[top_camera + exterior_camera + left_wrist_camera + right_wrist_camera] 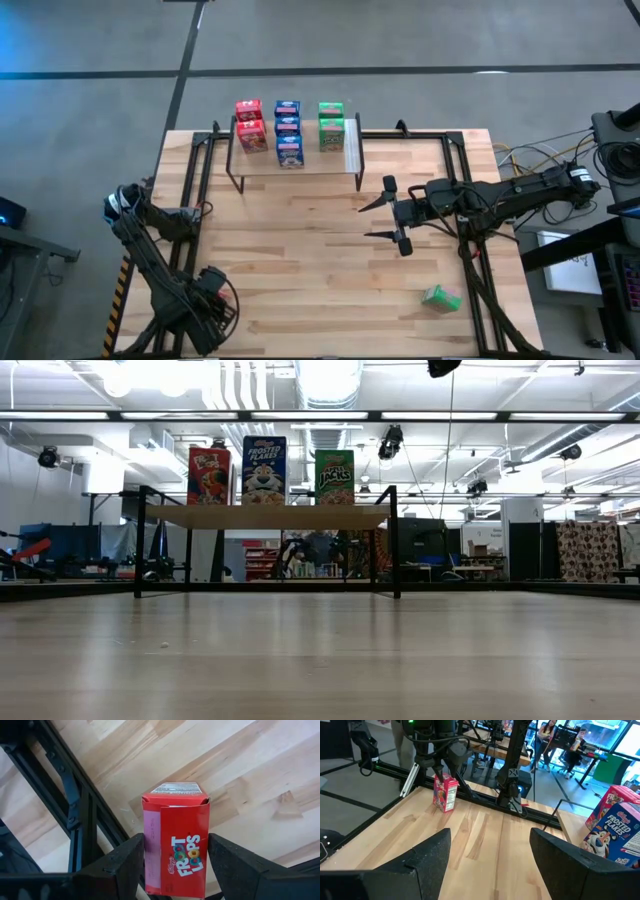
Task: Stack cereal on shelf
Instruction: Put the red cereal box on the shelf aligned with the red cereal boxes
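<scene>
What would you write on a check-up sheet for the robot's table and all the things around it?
Surface: wooden table, bare in the middle.
Job's things: shelf holds two red boxes, three blue boxes and two green boxes; one green box lies loose on the table's right side; one red box is gripped.
Clutter: nothing seen.
Grippers: left gripper is shut on the red box, far from the shelf; right gripper is open and empty, over the table by the shelf.
Cables: loose cables lie off the table's right edge.
Surroundings: people sit at desks in the room.
</scene>
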Controlling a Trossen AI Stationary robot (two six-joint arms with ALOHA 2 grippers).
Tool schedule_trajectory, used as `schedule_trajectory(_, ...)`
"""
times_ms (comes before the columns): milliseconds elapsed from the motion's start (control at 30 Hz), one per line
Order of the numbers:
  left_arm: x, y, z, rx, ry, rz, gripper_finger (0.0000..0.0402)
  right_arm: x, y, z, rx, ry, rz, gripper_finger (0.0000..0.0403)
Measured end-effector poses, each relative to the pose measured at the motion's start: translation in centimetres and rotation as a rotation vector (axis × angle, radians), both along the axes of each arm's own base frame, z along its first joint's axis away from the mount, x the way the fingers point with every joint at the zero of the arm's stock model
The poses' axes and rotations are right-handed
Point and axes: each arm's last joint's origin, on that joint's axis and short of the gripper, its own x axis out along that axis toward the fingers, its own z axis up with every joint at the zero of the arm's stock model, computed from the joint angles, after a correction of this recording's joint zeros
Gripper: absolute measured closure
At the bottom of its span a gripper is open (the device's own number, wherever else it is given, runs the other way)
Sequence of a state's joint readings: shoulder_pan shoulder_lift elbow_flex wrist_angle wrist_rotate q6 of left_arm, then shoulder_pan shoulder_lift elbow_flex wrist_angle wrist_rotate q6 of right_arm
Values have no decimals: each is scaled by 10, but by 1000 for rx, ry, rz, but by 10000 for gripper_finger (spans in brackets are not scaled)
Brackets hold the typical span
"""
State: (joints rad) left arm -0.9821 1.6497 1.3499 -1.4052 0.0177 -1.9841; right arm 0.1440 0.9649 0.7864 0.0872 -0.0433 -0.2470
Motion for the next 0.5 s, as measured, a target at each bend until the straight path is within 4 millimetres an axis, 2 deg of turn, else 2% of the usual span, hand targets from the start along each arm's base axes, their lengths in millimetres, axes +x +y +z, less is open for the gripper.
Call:
schedule_trajectory(200,0,-1,0,-8,-2,-15,205,0,0,0,0,0,0,142)
schedule_trajectory(500,0,-1,0,-11,-1,-38,249,0,0,0,11,3,-2,142)
